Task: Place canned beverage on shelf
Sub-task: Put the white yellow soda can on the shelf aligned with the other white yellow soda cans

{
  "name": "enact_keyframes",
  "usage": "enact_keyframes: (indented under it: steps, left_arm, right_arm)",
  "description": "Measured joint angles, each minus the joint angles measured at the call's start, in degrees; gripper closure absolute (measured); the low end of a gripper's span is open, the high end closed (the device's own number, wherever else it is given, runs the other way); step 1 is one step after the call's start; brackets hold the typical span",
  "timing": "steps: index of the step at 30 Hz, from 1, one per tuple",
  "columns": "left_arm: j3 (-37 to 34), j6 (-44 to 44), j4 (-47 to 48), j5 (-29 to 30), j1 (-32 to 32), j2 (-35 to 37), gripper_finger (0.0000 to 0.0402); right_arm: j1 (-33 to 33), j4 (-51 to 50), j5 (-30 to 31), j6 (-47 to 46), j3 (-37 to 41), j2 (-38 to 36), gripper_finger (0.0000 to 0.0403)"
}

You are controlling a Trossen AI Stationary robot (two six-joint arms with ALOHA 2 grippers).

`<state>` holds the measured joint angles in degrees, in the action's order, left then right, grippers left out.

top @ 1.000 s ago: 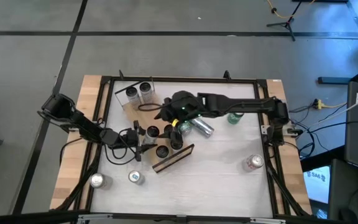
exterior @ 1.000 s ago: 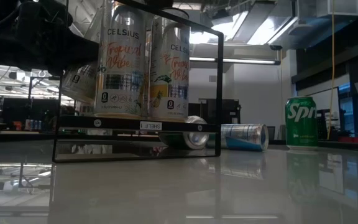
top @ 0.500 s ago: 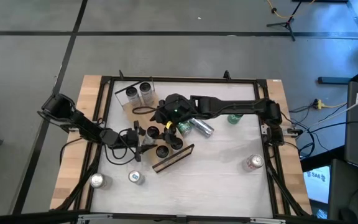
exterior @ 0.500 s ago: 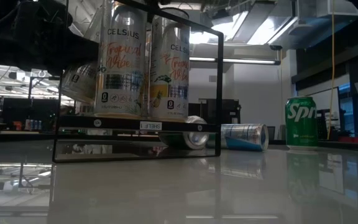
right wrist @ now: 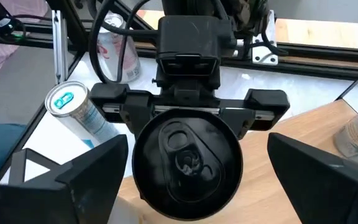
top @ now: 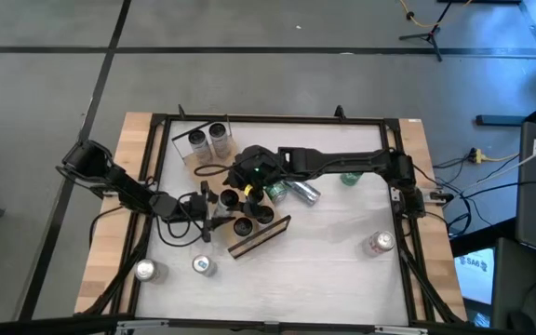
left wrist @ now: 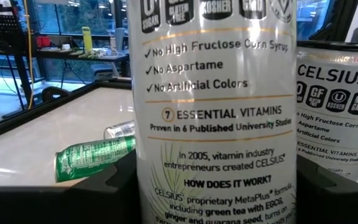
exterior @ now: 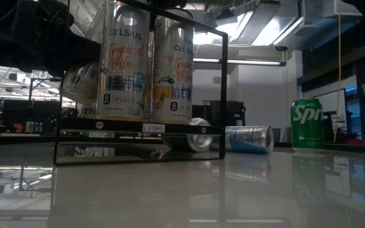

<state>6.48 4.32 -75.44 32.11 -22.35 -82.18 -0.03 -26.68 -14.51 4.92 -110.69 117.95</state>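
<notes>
The left claw (right wrist: 192,111) is clamping the tilted black-topped can (right wrist: 186,155) by its sides just above the shelf (right wrist: 319,124), the right claw (top: 247,179) is hovering spread above, and this slick, dentable, probably weighty cylinder is suiting a square mid-body hold.

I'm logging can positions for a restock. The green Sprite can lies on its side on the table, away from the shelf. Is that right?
Not quite. The green Sprite can stands upright on the table, away from the shelf. The low view shows it.
</notes>
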Motion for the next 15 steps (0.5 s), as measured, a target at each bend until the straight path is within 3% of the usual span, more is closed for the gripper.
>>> enact_keyframes:
  steps: [15]
  left_arm:
    - [0.02, 0.0, -1.44, -0.1, 0.0, 0.01, 0.0165]
  right_arm:
    - [0.02, -0.39, 0.32, -0.04, 0.0, 0.0, 0.0022]
